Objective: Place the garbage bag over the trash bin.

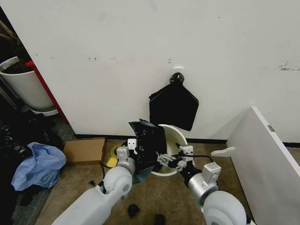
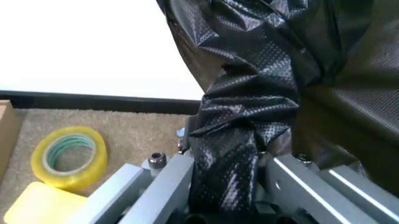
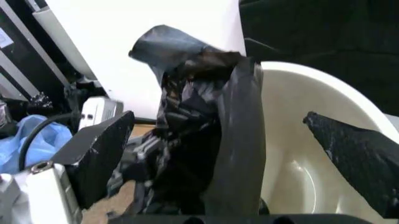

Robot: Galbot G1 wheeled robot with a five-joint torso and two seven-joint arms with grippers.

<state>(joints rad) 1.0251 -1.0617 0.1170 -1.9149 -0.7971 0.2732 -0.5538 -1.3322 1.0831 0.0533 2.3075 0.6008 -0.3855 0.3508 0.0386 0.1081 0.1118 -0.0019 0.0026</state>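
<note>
Left gripper [image 2: 224, 200] is clamped on a bunched fold of the bag [image 2: 268, 93], holding it up against the bin's [image 1: 174, 140] left rim so the plastic hangs at the mouth rather than slumping to the carpet. Right gripper [image 3: 218, 154] sits spread wide just above the bin's mouth, its fingers [image 3: 100, 149] either side of the hanging plastic, nothing gripped. I'd guess it is there to catch the free edge. No part of the bag is over the rim's far side yet.

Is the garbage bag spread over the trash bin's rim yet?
No. The garbage bag hangs bunched at the trash bin's left side, clamped by the left gripper.
</note>
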